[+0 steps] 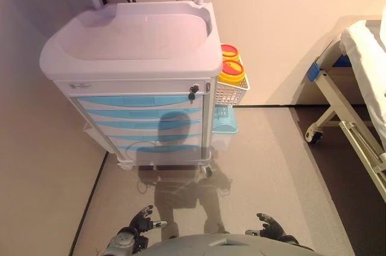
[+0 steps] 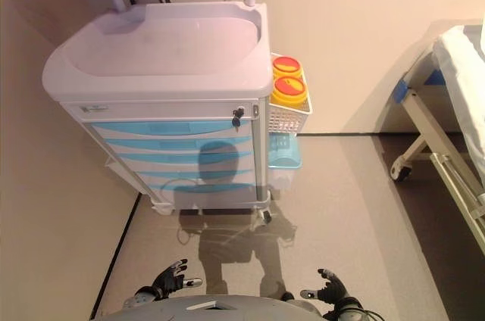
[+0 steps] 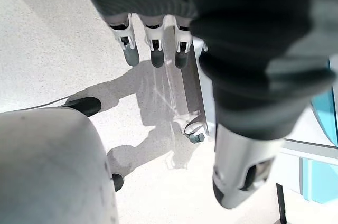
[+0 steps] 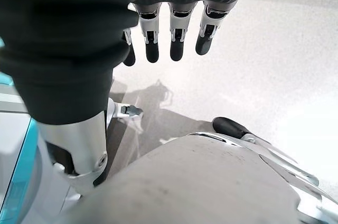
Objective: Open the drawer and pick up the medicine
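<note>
A white medical cart (image 1: 129,35) stands ahead by the wall, with several light blue drawers (image 1: 142,100), all closed. A lock with a key (image 1: 193,92) sits at the top drawer's right end. No medicine shows. My left hand (image 1: 142,222) hangs low at the bottom left, fingers relaxed and empty; it also shows in the left wrist view (image 3: 153,42). My right hand (image 1: 270,227) hangs low at the bottom right, fingers relaxed and empty; it also shows in the right wrist view (image 4: 174,34). Both hands are well short of the cart.
A wire basket (image 1: 231,92) on the cart's right side holds two yellow containers with red lids (image 1: 231,70). A blue bin (image 1: 224,121) hangs below it. A bed on castors (image 1: 356,87) stands at the right. A wall runs along the left.
</note>
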{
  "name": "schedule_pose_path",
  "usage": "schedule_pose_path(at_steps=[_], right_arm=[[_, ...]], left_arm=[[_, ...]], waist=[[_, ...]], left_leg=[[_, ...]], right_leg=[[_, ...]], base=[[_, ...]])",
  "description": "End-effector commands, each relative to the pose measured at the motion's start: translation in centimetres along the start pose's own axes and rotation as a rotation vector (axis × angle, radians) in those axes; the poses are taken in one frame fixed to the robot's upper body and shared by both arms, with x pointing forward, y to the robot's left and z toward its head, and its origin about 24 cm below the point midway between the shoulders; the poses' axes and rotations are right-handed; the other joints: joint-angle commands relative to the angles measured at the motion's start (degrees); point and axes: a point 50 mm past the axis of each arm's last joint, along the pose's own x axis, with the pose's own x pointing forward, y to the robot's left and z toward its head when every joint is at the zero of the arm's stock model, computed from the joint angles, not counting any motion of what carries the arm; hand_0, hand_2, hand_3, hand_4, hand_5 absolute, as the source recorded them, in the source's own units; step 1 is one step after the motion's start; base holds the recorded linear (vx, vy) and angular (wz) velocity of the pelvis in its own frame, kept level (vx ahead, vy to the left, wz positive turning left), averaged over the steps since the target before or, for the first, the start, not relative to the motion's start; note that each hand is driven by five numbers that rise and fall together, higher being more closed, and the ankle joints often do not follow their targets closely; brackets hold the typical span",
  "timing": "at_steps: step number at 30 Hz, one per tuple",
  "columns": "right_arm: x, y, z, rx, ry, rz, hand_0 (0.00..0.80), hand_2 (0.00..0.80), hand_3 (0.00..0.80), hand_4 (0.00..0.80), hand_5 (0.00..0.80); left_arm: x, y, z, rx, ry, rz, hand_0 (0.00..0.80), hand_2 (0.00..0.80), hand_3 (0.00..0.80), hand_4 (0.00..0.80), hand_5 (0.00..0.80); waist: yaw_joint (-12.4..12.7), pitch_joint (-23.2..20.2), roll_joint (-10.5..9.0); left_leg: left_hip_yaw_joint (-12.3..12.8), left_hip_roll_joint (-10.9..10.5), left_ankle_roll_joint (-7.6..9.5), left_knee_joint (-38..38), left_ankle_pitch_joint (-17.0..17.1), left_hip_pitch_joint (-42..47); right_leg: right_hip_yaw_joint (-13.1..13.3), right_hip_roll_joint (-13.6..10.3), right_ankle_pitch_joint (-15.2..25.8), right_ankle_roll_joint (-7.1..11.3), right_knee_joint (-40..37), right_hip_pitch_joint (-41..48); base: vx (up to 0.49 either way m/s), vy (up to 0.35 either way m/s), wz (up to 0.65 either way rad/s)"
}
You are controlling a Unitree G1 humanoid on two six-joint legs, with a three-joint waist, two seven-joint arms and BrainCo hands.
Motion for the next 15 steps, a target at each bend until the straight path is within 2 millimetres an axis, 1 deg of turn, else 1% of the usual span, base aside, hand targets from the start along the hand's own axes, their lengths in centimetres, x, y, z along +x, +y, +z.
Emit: schedule_pose_path(at_steps=[1,3,12,15], right_arm=[[0.89,0.16,2.67,-0.03,-0.076,0.019,0.0,0.0,0.0,0.0,0.0],[0.92,0.16,2.71,-0.033,-0.075,0.022,0.0,0.0,0.0,0.0,0.0],[0.82,-0.04,2.37,-0.032,-0.066,0.024,0.0,0.0,0.0,0.0,0.0],[0.76,0.08,2.18,-0.029,-0.06,0.025,0.0,0.0,0.0,0.0,0.0]], left_arm=[[0.53,-0.23,1.7,0.005,-0.047,-0.044,0.0,0.0,0.0,0.0,0.0],[0.54,-0.32,1.64,-0.006,-0.043,-0.054,0.0,0.0,0.0,0.0,0.0],[0.39,0.4,1.24,-0.041,-0.024,-0.016,0.0,0.0,0.0,0.0,0.0],[0.3,0.46,0.72,-0.087,0.006,-0.012,0.0,0.0,0.0,0.0,0.0]], waist=[[0.6,1.1,-2.19],[0.6,1.0,-2.12],[0.5,1.0,-1.93],[0.5,1.3,-2.04]], left_leg=[[3.0,-4.2,3.68,2.4,-8.2,0.5],[3.1,-4.2,3.66,2.3,-8.1,0.6],[3.0,-4.2,3.66,2.4,-7.9,0.3],[3.2,-4.1,3.73,2.9,-8.0,0.0]], right_leg=[[2.8,-2.4,-3.2,4.07,3.7,-0.7],[2.8,-2.4,-3.1,4.07,3.6,-0.6],[2.8,-2.5,-3.2,4.05,4.0,-0.8],[3.0,-2.6,-3.3,4.02,4.6,-1.1]], base=[[0.0,0.0,0.0],[0.0,0.0,0.0],[0.032,0.003,0.0],[0.068,0.005,0.0]])
